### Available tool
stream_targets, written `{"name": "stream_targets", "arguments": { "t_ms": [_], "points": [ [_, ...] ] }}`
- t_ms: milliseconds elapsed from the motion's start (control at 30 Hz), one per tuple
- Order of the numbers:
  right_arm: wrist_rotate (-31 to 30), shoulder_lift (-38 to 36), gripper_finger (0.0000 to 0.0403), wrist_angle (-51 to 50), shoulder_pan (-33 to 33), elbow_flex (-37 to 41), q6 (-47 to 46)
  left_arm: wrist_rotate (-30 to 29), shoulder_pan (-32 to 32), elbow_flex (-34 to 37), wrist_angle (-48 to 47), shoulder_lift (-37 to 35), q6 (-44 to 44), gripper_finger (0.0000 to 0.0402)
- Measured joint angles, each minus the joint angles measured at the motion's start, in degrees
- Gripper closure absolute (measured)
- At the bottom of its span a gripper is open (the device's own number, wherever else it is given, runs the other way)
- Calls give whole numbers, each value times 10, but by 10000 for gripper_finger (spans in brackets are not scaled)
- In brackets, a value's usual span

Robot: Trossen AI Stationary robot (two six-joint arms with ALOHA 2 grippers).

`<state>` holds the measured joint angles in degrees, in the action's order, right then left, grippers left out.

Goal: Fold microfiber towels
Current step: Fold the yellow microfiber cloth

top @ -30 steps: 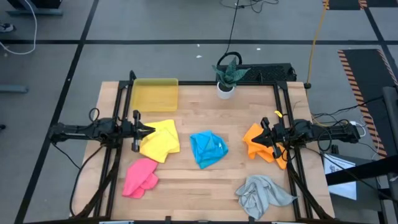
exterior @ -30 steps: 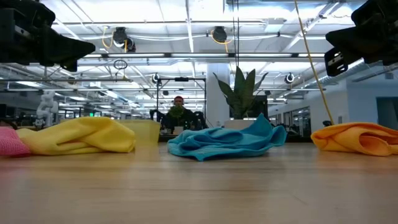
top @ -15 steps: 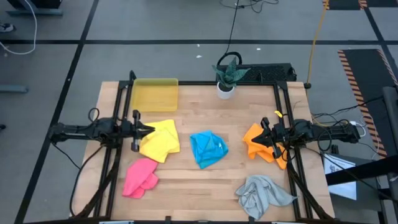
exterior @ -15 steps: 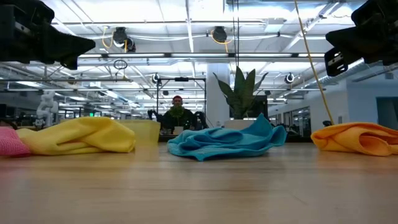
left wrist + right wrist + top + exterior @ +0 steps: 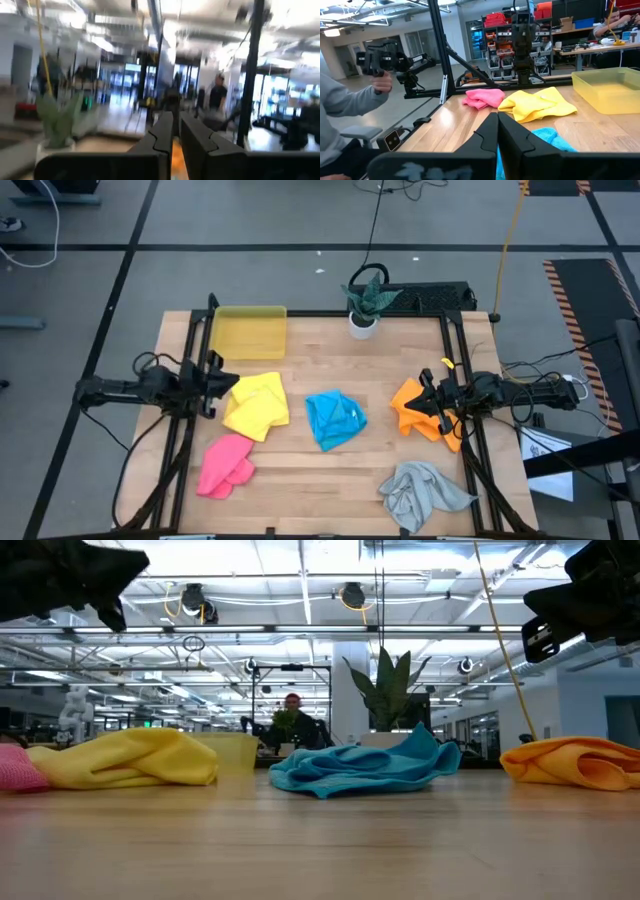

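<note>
Five crumpled towels lie apart on the wooden table: yellow [image 5: 257, 405], pink [image 5: 226, 465], bright blue [image 5: 334, 420], orange [image 5: 420, 408] and light grey [image 5: 424, 492]. My left gripper [image 5: 230, 380] hangs shut at the table's left, by the yellow towel's left edge and well above it [image 5: 125, 562], its fingers tipped upward [image 5: 176, 120]. My right gripper [image 5: 428, 402] hangs shut high over the orange towel [image 5: 575, 762], pointing level toward the table's left [image 5: 497, 116]. Neither gripper has anything between its fingers.
A translucent yellow tray [image 5: 249, 332] stands at the far left, a potted plant [image 5: 364, 305] at the far middle. Bare wood lies between the towels. A person's sleeve and hand [image 5: 355, 97] show beyond the table's near edge, and a seated person [image 5: 290, 725] beyond the far one.
My left gripper has risen and tipped its fingers upward, rolling a little, and now stands higher above the yellow towel. The towels and my right gripper have kept still.
</note>
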<state>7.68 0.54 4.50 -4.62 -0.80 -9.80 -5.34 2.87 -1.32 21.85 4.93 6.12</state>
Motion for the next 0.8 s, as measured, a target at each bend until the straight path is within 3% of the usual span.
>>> {"name": "stream_targets", "arguments": {
  "t_ms": [133, 400, 567, 800],
  "points": [
    [0, 0, 403, 0, 0, 0, 0, -41, 0, -25, -70, 67, 63, 366],
    [-1, 0, 403, 0, 0, 0, 0, -132, 0, -173, -359, 235, 154, 366],
    [-1, 0, 403, 0, 0, 0, 0, -117, -14, -260, -475, 361, 211, 343],
    [-1, 0, 403, 0, 0, 0, 0, -58, -89, -311, -505, 535, 299, 250]
  ]
}}
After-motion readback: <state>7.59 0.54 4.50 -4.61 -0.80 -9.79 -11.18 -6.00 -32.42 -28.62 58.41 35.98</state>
